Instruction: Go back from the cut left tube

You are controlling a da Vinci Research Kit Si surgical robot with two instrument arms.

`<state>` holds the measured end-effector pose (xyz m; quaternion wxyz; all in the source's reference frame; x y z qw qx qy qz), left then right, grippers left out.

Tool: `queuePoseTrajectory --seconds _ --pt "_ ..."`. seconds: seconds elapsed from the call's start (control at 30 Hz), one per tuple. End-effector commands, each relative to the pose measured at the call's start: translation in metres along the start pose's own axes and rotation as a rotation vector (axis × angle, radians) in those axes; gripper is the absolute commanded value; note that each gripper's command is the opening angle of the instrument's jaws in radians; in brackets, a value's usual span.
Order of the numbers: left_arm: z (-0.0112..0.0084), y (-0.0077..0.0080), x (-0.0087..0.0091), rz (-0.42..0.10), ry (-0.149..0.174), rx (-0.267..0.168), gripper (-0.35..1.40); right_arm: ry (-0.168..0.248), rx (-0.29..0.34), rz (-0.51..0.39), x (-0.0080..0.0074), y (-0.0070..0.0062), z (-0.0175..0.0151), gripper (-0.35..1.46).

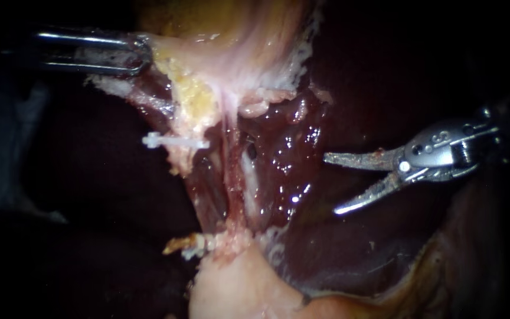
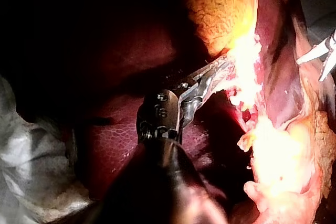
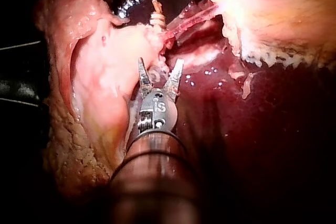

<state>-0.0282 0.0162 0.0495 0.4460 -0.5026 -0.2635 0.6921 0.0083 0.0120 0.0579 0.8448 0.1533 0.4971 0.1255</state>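
Right of the cut left tube [image 1: 179,160], the right instrument [image 1: 332,184] is hovering clear over the liver [image 1: 355,254], pincer spread and empty. Far left, the left instrument [image 1: 141,54] is pinching gallbladder [image 1: 249,59] tissue in its pincer. The tube is lying parted, a white clip [image 1: 175,143] on its far stump.

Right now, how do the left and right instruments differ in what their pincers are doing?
The left instrument has its pincer shut on pale tissue; the right instrument has its pincer open and empty. The left one touches tissue, while the right one hangs clear over the liver, apart from the clip. Both are slim metal instruments.
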Motion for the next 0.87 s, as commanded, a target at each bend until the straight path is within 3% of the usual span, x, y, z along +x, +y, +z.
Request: queuePoseTrajectory --seconds 0.03,0.47,0.87 --pt "0.0004 -0.0001 -0.0001 0.002 0.003 0.008 -0.35 0.000 0.000 0.000 0.0000 0.0001 0.0000 1.45" --pt "0.0035 -0.0013 -0.0015 0.012 0.001 0.009 -0.35 0.000 0.001 0.000 -0.0002 0.0001 -0.0002 1.45" --pt "0.0039 -0.0014 -0.0017 0.014 -0.003 0.007 -0.35 0.000 0.001 0.000 -0.0002 0.0000 -0.0003 1.45"
